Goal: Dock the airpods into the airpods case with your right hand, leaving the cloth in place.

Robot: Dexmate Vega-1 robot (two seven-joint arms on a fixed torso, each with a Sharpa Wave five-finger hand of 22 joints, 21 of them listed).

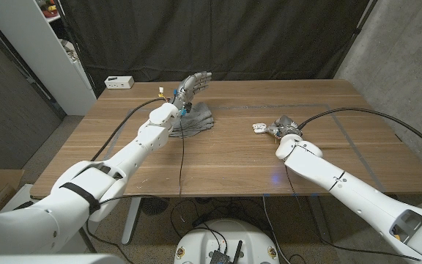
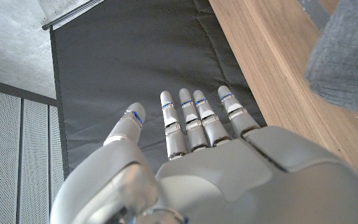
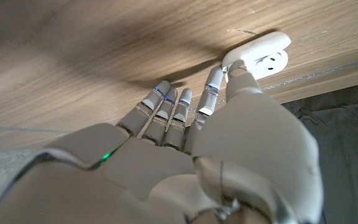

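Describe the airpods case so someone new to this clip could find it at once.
Start at the wooden table and follow the right robot hand to its fingertips. The airpods case lies there: small, white, lid open, unlike the crumpled grey cloth further left.

No readable text, label, brand, number or sign on anything.

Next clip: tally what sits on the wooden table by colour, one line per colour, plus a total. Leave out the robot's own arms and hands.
Grey: 1, the cloth, lying by the raised left hand.
White: 2, the airpods case, open at the fingers of the right hand, and a small box at the far left corner.
Total: 3.
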